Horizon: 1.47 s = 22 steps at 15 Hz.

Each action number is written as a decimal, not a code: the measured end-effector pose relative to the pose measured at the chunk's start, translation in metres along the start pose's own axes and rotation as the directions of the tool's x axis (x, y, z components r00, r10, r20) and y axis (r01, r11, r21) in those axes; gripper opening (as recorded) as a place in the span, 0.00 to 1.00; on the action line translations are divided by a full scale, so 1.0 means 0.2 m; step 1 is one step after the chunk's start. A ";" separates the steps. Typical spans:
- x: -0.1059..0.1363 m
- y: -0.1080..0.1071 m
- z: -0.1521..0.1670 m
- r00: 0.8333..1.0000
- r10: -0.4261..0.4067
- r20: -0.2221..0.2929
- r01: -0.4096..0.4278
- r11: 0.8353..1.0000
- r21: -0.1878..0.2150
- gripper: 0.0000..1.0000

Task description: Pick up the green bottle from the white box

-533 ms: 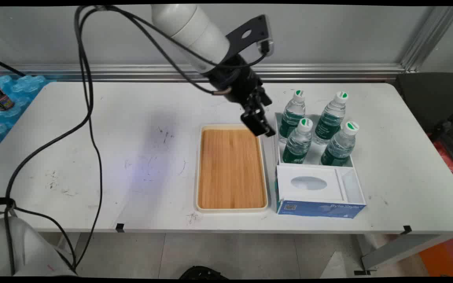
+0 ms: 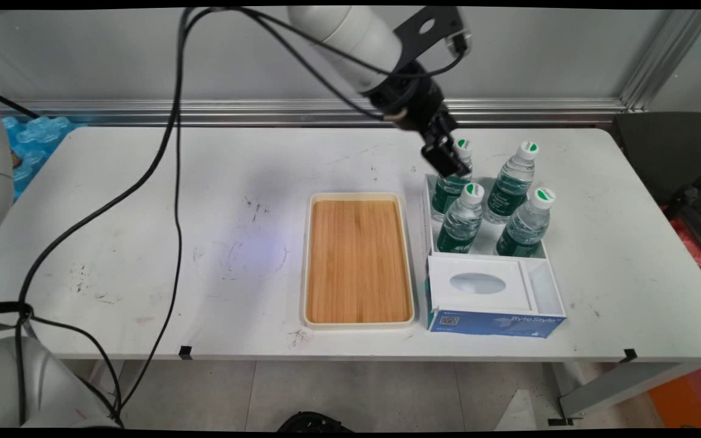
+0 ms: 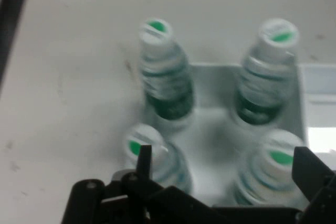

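Observation:
Several small water bottles with white-and-green caps stand in the open back compartment of a white box point(image 2: 428, 214). My gripper point(image 2: 448, 161) hangs just over the back left bottle point(image 2: 446, 190), close to its cap. In the hand view the gripper point(image 3: 226, 167) is open. Its left fingertip point(image 3: 144, 157) lies against one near bottle's cap point(image 3: 135, 145). The right fingertip point(image 3: 311, 170) sits beside the other near bottle's cap point(image 3: 281, 156). Two more bottles point(image 3: 165, 77) stand farther off. Nothing is held.
A white-rimmed tray with a bamboo floor point(image 2: 358, 261) lies left of the box. The box's front part has a white lid with an oval hole point(image 2: 478, 283) and a blue front face. Black cables point(image 2: 168, 182) hang over the table's left. A dark chair point(image 2: 673, 158) stands at the right.
The gripper has moved right and toward the wall, from over the tray's far right corner to above the back left bottle.

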 end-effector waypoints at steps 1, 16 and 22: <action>0.01 -0.02 0.01 1.000 0.001 -0.005 -0.001 1.000 0.010 1.00; -0.02 -0.23 0.34 0.999 -0.029 -0.017 0.030 0.996 0.081 1.00; -0.08 -0.23 0.44 0.998 -0.055 0.002 0.055 0.996 0.072 1.00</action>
